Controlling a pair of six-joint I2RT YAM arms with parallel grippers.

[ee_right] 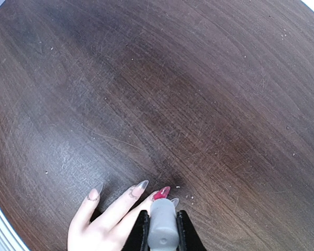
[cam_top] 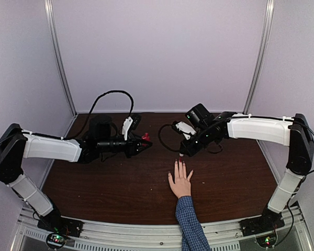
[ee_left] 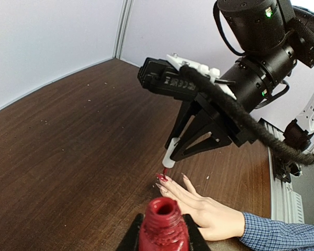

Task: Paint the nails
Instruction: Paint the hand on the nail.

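White-shelled arms, black joints, black looped cables, green base LEDs; black end effectors.

Soft, even light falls from above on the pale enclosure walls, with no hard shadows, only faint sheen on the dark brown scratched wooden tabletop. The overhead view bows the upright frame posts outward at its edges. In the wrist views the open dark red glass polish bottle and the white plastic brush cap sit blurred at the bottom edge.
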